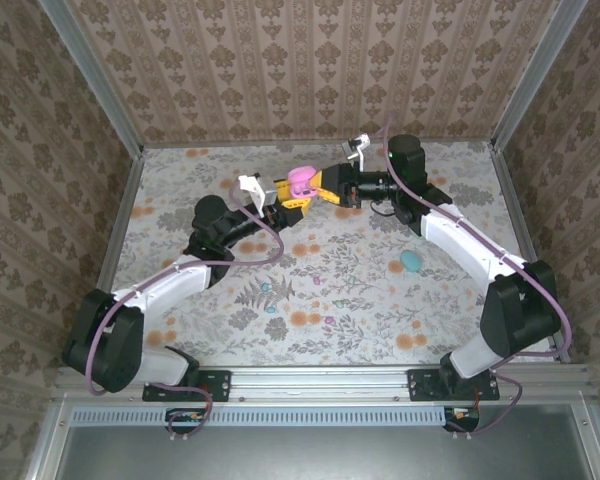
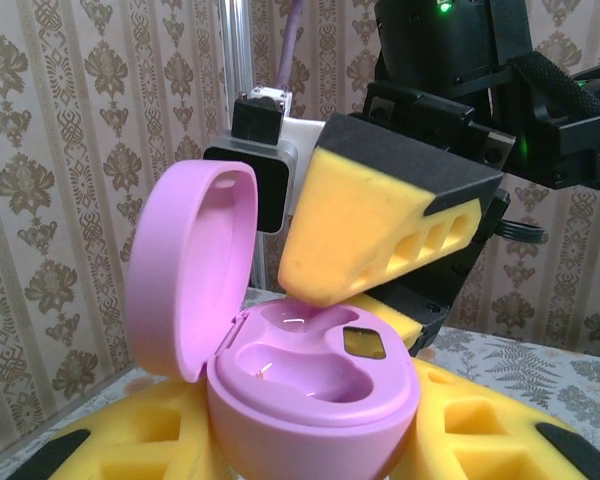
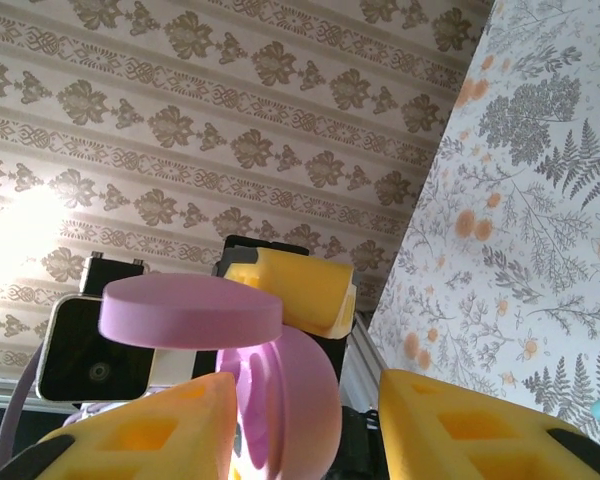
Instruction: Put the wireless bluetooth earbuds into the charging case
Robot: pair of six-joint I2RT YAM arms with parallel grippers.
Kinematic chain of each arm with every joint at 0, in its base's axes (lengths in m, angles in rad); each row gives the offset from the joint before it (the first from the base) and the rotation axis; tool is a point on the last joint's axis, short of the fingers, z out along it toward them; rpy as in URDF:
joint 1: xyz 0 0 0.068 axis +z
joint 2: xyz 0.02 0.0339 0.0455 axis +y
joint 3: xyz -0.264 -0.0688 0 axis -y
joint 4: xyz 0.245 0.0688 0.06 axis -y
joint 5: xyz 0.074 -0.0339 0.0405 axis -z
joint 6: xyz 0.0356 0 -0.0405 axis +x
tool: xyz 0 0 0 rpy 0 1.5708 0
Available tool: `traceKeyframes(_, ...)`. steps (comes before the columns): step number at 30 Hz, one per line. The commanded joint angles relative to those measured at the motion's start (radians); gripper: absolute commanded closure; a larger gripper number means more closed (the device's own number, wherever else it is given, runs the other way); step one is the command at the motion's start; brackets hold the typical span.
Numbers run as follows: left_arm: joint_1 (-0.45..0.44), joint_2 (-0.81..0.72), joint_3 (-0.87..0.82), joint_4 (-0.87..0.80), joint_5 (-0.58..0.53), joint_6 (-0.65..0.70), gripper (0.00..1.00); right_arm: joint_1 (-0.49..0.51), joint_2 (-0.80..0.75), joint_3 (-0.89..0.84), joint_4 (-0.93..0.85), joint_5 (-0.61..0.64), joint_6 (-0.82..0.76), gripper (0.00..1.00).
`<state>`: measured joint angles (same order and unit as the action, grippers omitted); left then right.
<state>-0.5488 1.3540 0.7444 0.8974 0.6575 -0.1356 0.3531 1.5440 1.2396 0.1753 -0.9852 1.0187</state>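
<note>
Where the left arm [image 1: 170, 285] stretches over the flowered mat [image 1: 460, 190], tiny pastel specks that look like the earbuds [image 1: 267, 288] lie just right of its forearm, well below the raised grippers; they are too small to be sure of. Further up, the left gripper [image 1: 290, 193] is clamped on the pink charging case [image 2: 310, 400], its yellow fingers [image 2: 130, 440] pressing both sides of the base. The lid [image 2: 185, 265] stands open to the left, and both wells look bare. Next comes the right gripper [image 1: 323, 187], which faces the case with its fingers [image 3: 480, 430] set apart and nothing between them. One fingertip hangs just over the wells. To the right, a teal pebble-shaped case [image 1: 409, 261] lies on the mat beside the right forearm.
</note>
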Motion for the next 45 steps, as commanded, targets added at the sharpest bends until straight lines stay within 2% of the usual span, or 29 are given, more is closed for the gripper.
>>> traceKeyframes(1,0.0,0.005,-0.018,0.071,0.013,-0.03,0.65,-0.005,-0.03,0.036,-0.029,0.019,-0.031,0.55)
traceKeyframes(8,0.004,0.008,-0.024,0.09,0.012,-0.044,0.65,-0.01,-0.051,0.04,-0.05,0.031,-0.055,0.54)
traceKeyframes(20,0.004,0.027,-0.009,0.116,0.024,-0.064,0.64,0.003,0.025,0.086,-0.075,-0.068,-0.013,0.5)
traceKeyframes(27,0.004,0.031,-0.003,0.117,0.023,-0.063,0.64,0.003,0.05,0.09,-0.077,-0.07,-0.011,0.49)
traceKeyframes(34,0.004,0.033,-0.003,0.117,0.019,-0.059,0.63,0.016,0.076,0.095,-0.014,-0.138,0.032,0.54)
traceKeyframes(41,0.004,0.03,0.0,0.105,0.018,-0.052,0.62,0.017,0.077,0.094,-0.034,-0.122,0.01,0.73)
traceKeyframes(45,0.004,0.027,-0.002,0.098,0.014,-0.049,0.6,0.017,0.073,0.093,-0.05,-0.109,-0.003,0.79)
